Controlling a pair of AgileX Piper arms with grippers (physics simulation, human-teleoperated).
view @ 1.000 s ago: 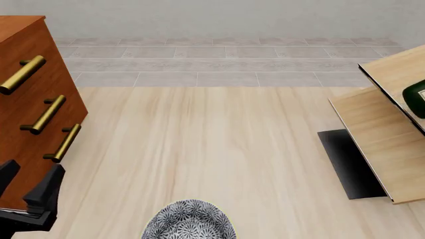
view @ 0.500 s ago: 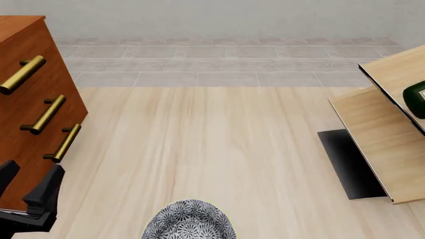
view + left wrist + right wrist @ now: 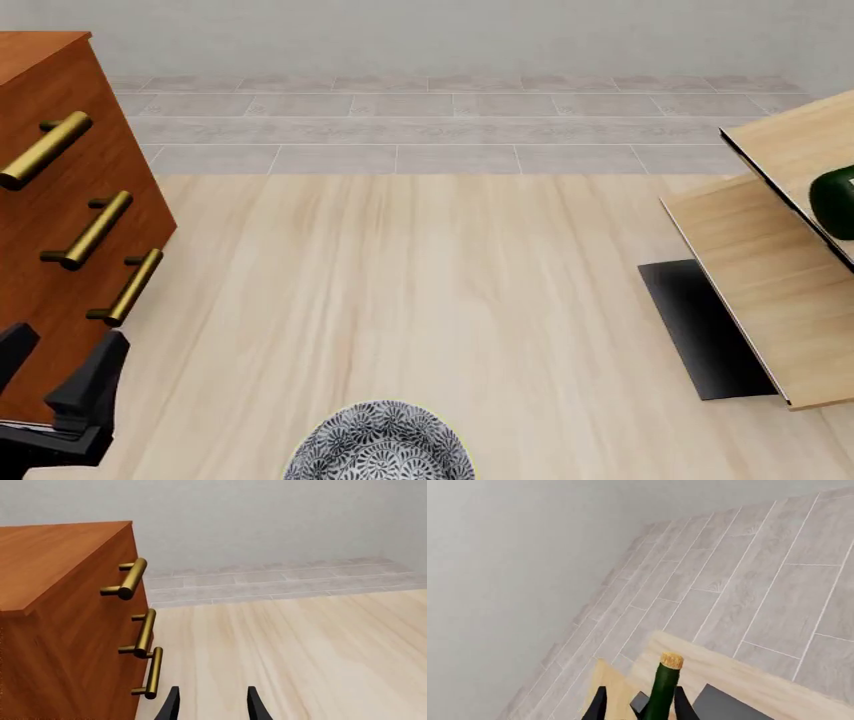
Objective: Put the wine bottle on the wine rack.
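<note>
Bottle in the right gripper, over the rack

The right gripper (image 3: 637, 705) clasps the wine bottle (image 3: 660, 695) — label hidden — seemingly above the wine rack (image 3: 774, 290), cropped at the desk's (image 3: 427, 300) edge; the left gripper (image 3: 210, 707) is spread, empty.

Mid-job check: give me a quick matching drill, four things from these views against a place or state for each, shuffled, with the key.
Things:
1. bottle
2. cabinet
3. rack
4. left gripper

Places or states:
A. far right of the front view, on a black base plate
B. open, nothing between its fingers
C. between the right gripper's fingers, cork end away from the wrist
D. far left of the front view, brass bar handles

Pairs: 1-C, 2-D, 3-A, 4-B
</note>
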